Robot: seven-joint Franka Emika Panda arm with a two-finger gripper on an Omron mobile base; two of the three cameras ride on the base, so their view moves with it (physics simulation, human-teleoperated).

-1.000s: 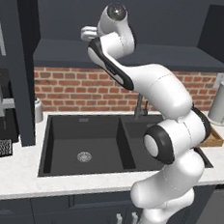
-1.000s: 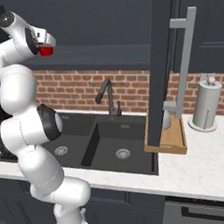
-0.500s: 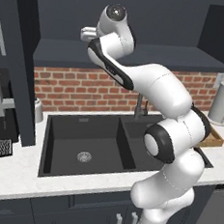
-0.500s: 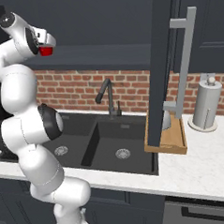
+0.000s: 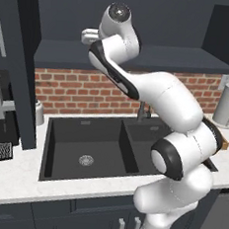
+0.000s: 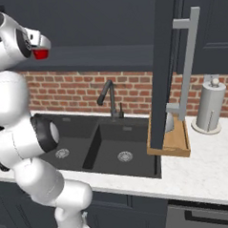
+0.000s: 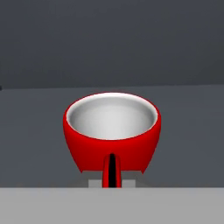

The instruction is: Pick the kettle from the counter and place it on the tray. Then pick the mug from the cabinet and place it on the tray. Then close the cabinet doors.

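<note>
So the hand (image 6: 39,49) is reaching way up into the cabinet (image 5: 131,58) and is clamping the red mug (image 7: 112,131) by its handle, which is facing straight back at the hand, probably the easiest bit to pinch. The mug is sitting upright on the dark shelf, so nothing's tipping. Over on the bench (image 6: 209,162), the tray (image 6: 175,143) is waiting beside the sink (image 6: 98,145), with what looks like the kettle (image 6: 169,122) already on it, half hidden behind the open cabinet door (image 6: 163,70). Doors are hanging open since closing comes last, I'd guess.
</note>
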